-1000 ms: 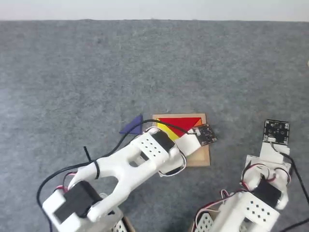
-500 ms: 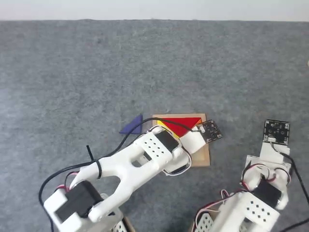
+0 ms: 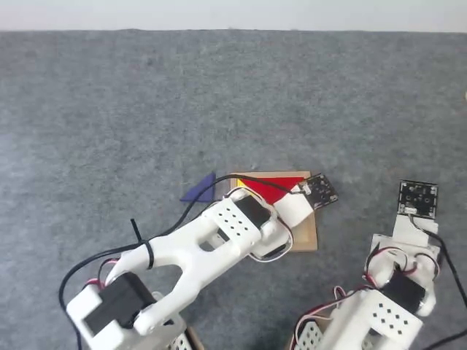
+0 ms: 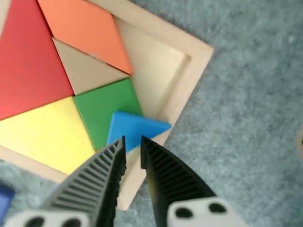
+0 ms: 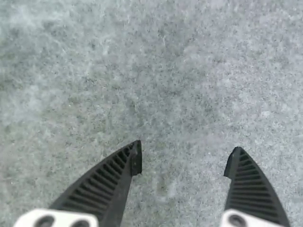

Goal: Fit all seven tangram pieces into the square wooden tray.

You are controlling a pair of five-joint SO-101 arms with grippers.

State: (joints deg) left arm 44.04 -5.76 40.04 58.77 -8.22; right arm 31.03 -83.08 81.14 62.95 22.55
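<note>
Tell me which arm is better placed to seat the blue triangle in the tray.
Left. The left gripper pinches the blue triangle at the wooden tray rim, beside the bare gap. The right gripper hangs open over bare mat.

The table (image 3: 109,109) I work at is covered edge to edge in a grey, flecked, felt-like surface, the same weave that my right wrist camera looks down on (image 5: 142,71). Two things lie directly on it. The square wooden tray (image 3: 311,238) sits flat near the middle, toward my side, with its pale rim resting on the felt. A dark blue triangle (image 3: 200,189) lies flat on the felt just beside the tray's far left corner, outside the rim.
</note>
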